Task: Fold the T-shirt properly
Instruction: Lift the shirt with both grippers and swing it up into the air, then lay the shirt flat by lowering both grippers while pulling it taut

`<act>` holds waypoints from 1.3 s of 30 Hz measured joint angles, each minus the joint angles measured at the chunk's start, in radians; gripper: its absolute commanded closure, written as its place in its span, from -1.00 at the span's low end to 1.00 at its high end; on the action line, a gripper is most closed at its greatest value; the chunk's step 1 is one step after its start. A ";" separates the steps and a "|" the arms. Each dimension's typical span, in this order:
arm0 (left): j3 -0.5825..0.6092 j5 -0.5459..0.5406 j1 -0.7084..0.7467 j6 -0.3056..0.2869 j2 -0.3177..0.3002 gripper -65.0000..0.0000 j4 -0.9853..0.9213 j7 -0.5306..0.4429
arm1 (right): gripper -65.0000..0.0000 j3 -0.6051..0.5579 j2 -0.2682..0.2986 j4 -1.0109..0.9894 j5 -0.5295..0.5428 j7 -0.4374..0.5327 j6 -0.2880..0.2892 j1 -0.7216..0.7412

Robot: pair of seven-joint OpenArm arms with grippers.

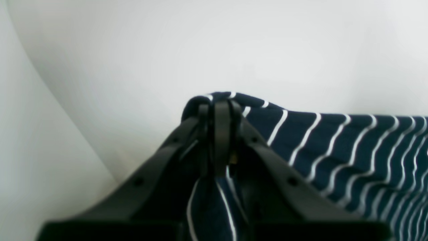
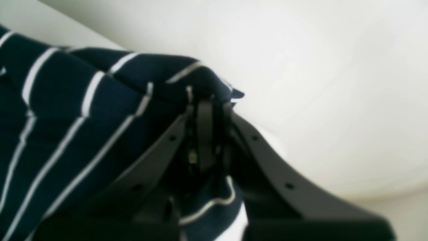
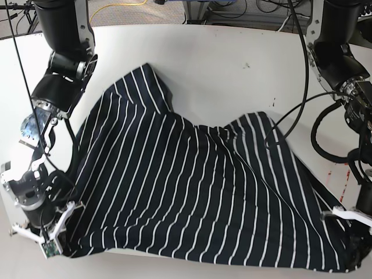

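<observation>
The T-shirt (image 3: pixel 197 192), black with thin white stripes, is held up over the white table (image 3: pixel 232 64), sleeves toward the back and hem at the front edge. My left gripper (image 1: pixel 219 107) is shut on a bunched corner of the T-shirt (image 1: pixel 351 150); in the base view this gripper (image 3: pixel 347 247) sits at the shirt's front right corner. My right gripper (image 2: pixel 210 103) is shut on a fold of the T-shirt (image 2: pixel 83 110); in the base view it (image 3: pixel 63 232) is at the front left corner. Both held corners are raised well off the table.
Both arms' dark bodies stand at the table's back corners, one at the left (image 3: pixel 64 35) and one at the right (image 3: pixel 334 40). Cables (image 3: pixel 302 116) hang along the right side. The table's front edge (image 3: pixel 145 256) runs just below the hem.
</observation>
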 measured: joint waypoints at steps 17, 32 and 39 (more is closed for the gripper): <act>0.002 0.054 -0.383 0.001 -0.025 1.00 -0.021 0.110 | 0.98 -0.227 0.111 -0.063 0.007 -0.089 -0.001 0.462; 0.024 0.054 -0.202 0.001 -0.029 1.00 -0.022 0.128 | 0.98 -0.202 0.117 0.148 0.005 -0.216 -0.001 0.286; -0.033 -0.013 0.013 -0.003 -0.025 1.00 -0.001 0.131 | 0.98 -0.076 0.108 0.291 0.018 -0.236 0.000 0.022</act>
